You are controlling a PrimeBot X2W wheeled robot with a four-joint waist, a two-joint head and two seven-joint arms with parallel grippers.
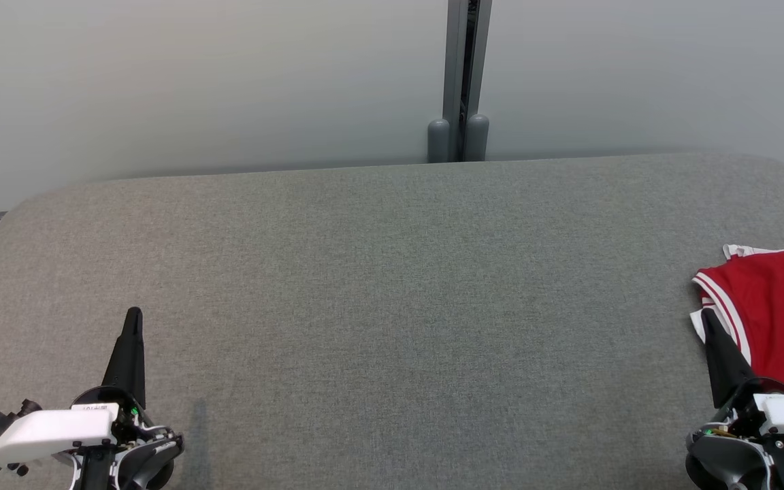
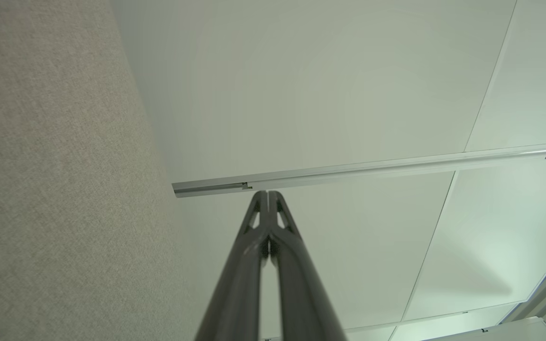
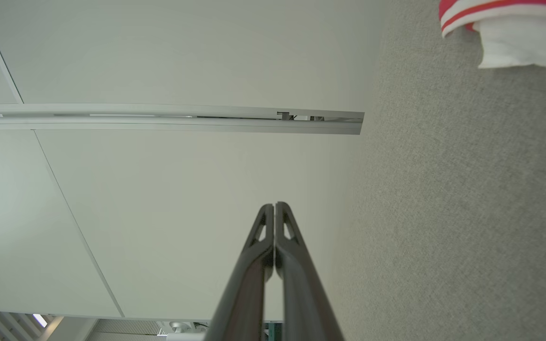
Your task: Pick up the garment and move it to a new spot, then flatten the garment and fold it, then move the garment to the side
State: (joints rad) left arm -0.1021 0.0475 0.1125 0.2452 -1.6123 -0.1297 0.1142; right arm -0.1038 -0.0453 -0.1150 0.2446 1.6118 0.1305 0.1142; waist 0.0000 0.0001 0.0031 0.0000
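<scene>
The garment [image 1: 783, 316] is red with white trim and lies fairly smooth at the table's right edge, partly cut off by the head view; its white and red hem [image 3: 514, 28] peeks into the right wrist view's top right corner. My right gripper [image 1: 707, 315] is shut and empty, its tip just beside the garment's left edge. Over at the lower left, my left gripper [image 1: 133, 313] is shut too, holding nothing, far from the garment. Both wrist views show the fingertips [image 2: 267, 194] [image 3: 274, 206] pressed together.
The grey fabric-covered table [image 1: 378, 299] spreads wide between the arms. Behind it stands a pale wall with a grey vertical post [image 1: 463, 82] at the middle. A metal rail [image 2: 372, 168] runs across the wall panels.
</scene>
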